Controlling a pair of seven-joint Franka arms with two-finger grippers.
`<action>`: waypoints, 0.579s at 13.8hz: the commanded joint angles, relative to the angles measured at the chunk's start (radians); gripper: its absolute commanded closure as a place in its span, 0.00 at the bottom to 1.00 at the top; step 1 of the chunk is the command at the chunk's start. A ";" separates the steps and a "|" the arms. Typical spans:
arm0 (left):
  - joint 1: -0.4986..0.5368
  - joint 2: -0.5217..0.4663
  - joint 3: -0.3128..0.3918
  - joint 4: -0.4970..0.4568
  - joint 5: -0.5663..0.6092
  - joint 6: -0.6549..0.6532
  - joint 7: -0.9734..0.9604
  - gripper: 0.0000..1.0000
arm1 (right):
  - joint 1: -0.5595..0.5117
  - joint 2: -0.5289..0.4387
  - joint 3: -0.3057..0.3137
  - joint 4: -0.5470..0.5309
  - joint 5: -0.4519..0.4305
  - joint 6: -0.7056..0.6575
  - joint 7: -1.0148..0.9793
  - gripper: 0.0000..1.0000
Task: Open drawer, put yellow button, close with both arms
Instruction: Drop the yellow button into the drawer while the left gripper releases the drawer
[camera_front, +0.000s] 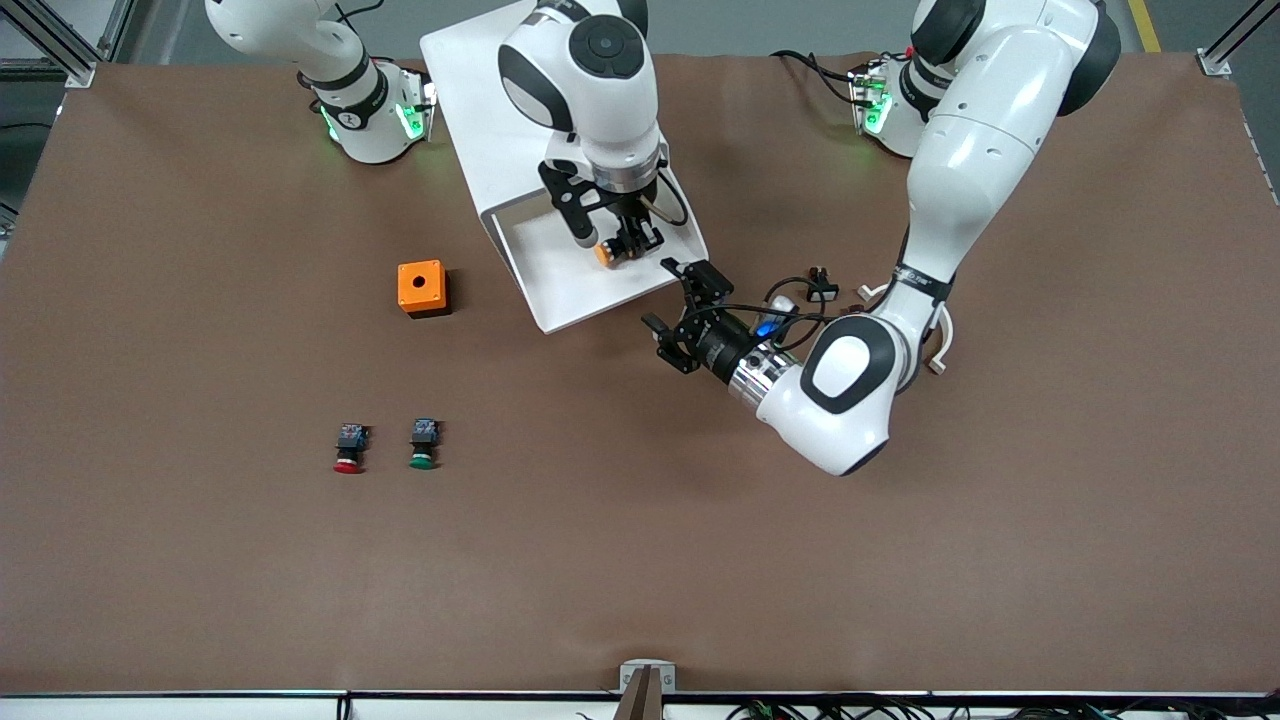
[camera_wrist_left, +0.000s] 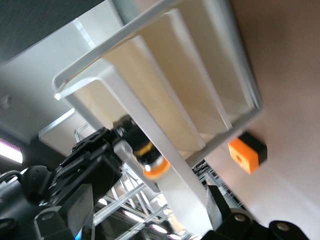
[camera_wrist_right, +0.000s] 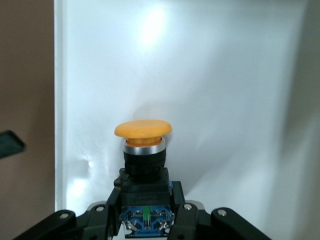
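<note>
1. You are handling the yellow button (camera_wrist_right: 143, 150), a small, rigid and probably light piece; its domed cap looks smooth and would likely slip, so the squarer rear block is the sensible place to hold it
2. That is where your right gripper (camera_front: 625, 243) has it: the fingers are pinched on the blue rear block, cap pointing away from the wrist, as the right wrist view shows
3. The button hangs over the white floor of the pulled-out drawer (camera_front: 575, 290), inside its rim and not yet set down
4. Your right arm reaches from its base over the cabinet (camera_front: 470, 110) and points the gripper steeply down into the drawer
5. Your left gripper (camera_front: 682, 318) sits high, just beside the drawer's corner toward the left arm's end of the table, fingers spread wide and holding nothing, forearm lying nearly level
6. The drawer looks thin-walled and light, so I judge it will slide easily; push squarely on its front edge when closing
</note>
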 joint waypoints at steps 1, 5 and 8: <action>0.017 -0.006 0.008 0.044 0.114 -0.022 0.221 0.00 | 0.002 0.019 -0.011 0.051 0.009 -0.011 0.027 0.30; 0.016 -0.047 0.106 0.062 0.230 -0.014 0.587 0.00 | -0.030 0.038 -0.013 0.140 0.014 -0.099 -0.047 0.00; 0.013 -0.112 0.111 0.062 0.362 0.047 0.739 0.00 | -0.111 0.036 -0.014 0.239 0.050 -0.280 -0.295 0.00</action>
